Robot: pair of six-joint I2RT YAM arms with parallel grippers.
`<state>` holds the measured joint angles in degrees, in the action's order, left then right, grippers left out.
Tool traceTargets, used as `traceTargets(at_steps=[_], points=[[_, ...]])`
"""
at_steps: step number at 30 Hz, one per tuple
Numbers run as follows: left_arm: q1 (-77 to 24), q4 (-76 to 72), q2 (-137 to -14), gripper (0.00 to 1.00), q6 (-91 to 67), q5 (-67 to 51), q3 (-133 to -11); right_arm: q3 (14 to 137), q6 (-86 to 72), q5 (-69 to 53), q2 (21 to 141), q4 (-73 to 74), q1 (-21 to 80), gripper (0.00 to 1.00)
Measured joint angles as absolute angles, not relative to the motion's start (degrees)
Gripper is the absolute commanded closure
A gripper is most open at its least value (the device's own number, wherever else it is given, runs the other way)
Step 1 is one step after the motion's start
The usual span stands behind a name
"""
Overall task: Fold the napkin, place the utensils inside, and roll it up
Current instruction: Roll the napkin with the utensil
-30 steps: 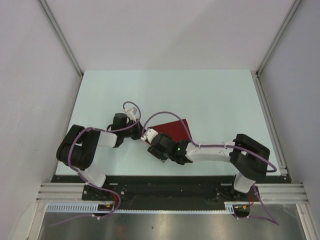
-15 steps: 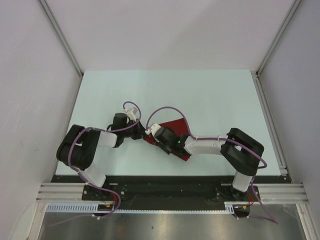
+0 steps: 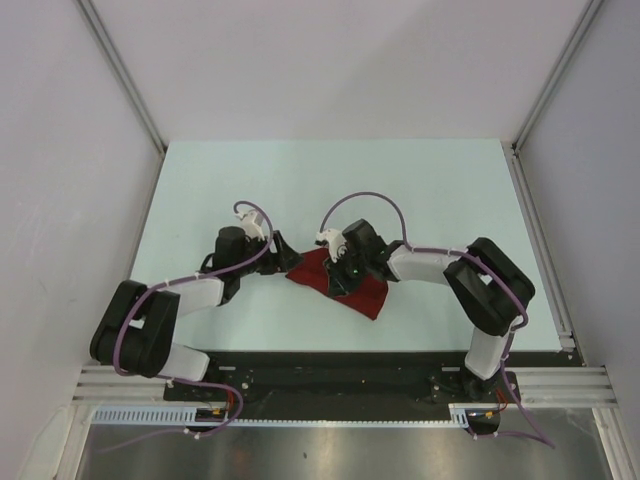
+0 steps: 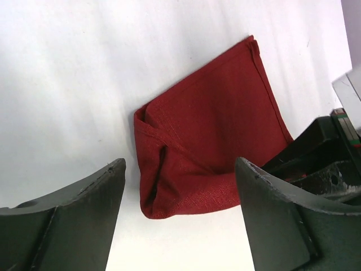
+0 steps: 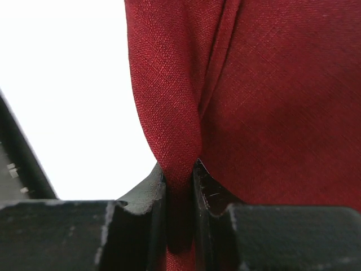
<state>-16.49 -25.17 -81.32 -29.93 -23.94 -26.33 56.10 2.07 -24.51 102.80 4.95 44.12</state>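
1. Now the right fingers (image 5: 200, 180) are squeezed narrow on a thin ridge of the napkin (image 4: 214, 130). The napkin lies bunched on the worktop (image 3: 420, 190) between the two arms, on the robot's side of it.
2. The left fingers (image 3: 280, 265) are wide apart with nothing in them. They sit just beside the napkin's rounded, folded corner.
3. The pinch is only on a small bit of cloth. If the right arm pulls fast, I think the cloth could slip out and flop down.
4. Nothing holds the other end. So a pull may drag the whole napkin across the worktop instead of folding it, and it could end up in a lump.
5. The napkin looks creased and uneven. A fold made on top of that could come out crooked, and a crooked fold is hard to roll.
6. The two arms are very close together. If the left fingers go for the corner while the right arm swings over, they might bump.
7. I cannot see the knife in any view. If it is hidden inside the cloth, a rough tug could shake it out.
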Motion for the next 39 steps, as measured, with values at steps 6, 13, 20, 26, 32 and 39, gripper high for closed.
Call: traceTargets(at_steps=[6, 13, 20, 26, 32, 39], points=[[-16.5, -24.5, -81.1, 0.2, -29.6, -23.6, -26.2, 57.7, -0.3, -35.8, 106.7, 4.2, 40.4, 0.97], [-16.5, -23.3, -80.1, 0.2, -28.4, -23.1, -25.2, 58.3, -4.5, -48.3, 110.6, 3.0, 36.6, 1.0], [-16.5, -23.0, -79.1, 0.27, -27.3, -23.2, -24.3, 57.9, -8.3, -56.1, 113.7, 2.2, 33.1, 1.0], [-17.1, -23.1, -81.5, 0.33, -26.9, -24.4, -24.3, 57.5, -10.9, -57.3, 114.6, 1.6, 30.8, 1.0], [-19.3, -25.6, -83.1, 0.36, -26.9, -25.0, -24.4, 57.5, -11.6, -58.2, 115.4, 1.1, 30.6, 1.0], [-21.0, -29.0, -85.7, 0.66, -27.6, -25.7, -24.8, 57.6, -11.8, -58.6, 115.7, 1.2, 30.5, 1.0]])
